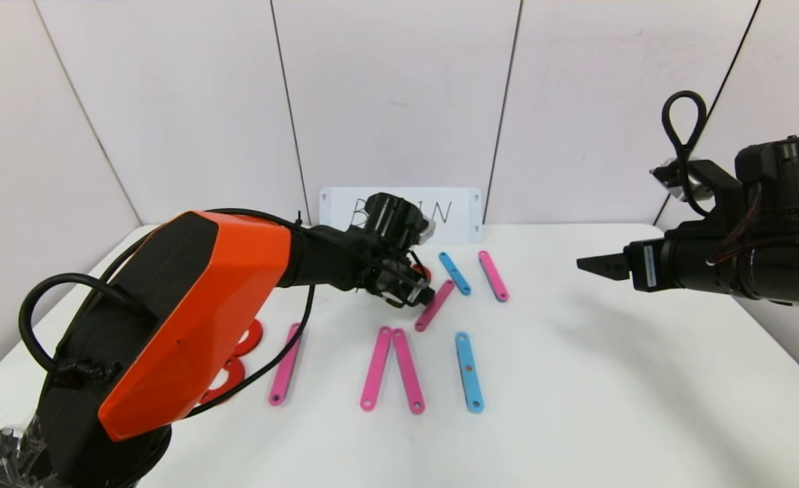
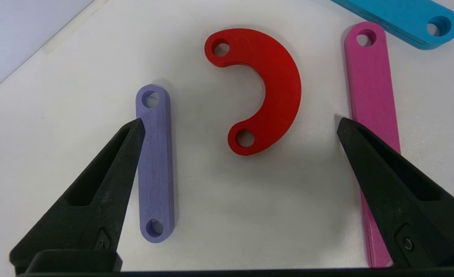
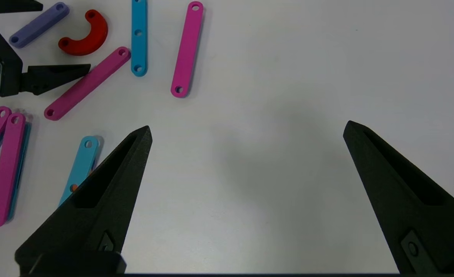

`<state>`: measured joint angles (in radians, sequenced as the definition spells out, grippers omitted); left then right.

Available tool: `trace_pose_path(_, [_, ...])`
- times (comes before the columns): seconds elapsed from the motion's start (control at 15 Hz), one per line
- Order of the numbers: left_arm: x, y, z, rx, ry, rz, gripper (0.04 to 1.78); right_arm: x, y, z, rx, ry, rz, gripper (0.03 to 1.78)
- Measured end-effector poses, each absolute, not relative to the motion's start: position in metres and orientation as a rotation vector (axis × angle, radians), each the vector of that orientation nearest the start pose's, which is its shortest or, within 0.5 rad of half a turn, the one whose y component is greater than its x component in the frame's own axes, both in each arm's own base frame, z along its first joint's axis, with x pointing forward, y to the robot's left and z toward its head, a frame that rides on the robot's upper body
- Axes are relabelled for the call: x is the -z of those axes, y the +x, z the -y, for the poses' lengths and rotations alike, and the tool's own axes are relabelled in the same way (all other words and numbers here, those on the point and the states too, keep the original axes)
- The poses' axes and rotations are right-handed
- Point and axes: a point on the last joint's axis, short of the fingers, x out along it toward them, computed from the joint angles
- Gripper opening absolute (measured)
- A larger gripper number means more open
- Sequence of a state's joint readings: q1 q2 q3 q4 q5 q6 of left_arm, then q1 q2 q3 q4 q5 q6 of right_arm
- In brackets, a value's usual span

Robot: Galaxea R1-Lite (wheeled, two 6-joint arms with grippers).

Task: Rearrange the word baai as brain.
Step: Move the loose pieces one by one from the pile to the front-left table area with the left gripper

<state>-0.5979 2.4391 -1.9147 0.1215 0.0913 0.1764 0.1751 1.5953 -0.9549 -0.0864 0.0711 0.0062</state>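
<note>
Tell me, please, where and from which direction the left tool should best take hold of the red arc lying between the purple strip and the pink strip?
Probably the red arc is best gripped across the middle of its curved band, from straight above. It lies flat on the table, so only its thin edges offer purchase. The open left tool already straddles it, with the purple strip and pink strip close by its fingers.

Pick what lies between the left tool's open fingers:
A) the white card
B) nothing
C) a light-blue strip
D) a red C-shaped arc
D: in the left wrist view the red C-shaped arc lies on the table between the open fingers of the left tool, untouched.
</note>
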Motion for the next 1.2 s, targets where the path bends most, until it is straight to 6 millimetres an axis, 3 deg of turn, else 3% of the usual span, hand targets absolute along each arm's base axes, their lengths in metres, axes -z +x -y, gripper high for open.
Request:
trace_pose_path(0.93, [-0.102,0.412,0.298,0.573,0.374,-0.534,1.75,-0.203,0.274,-0.049,-0.234,-0.022,-0.553,1.74])
trace_pose_path(1.07, [-0.102,0.413,0.298,0.574,0.365,-0.535,1.69,-0.203,0.274,-0.049,-0.234,-0.022,-0.553,1.74])
trace_pose_path(1.2, [-0.101,0.413,0.299,0.573,0.359,-0.537,1.52,-0.202,0.274,-0.049,-0.235,-0.022,-0.554,1.74])
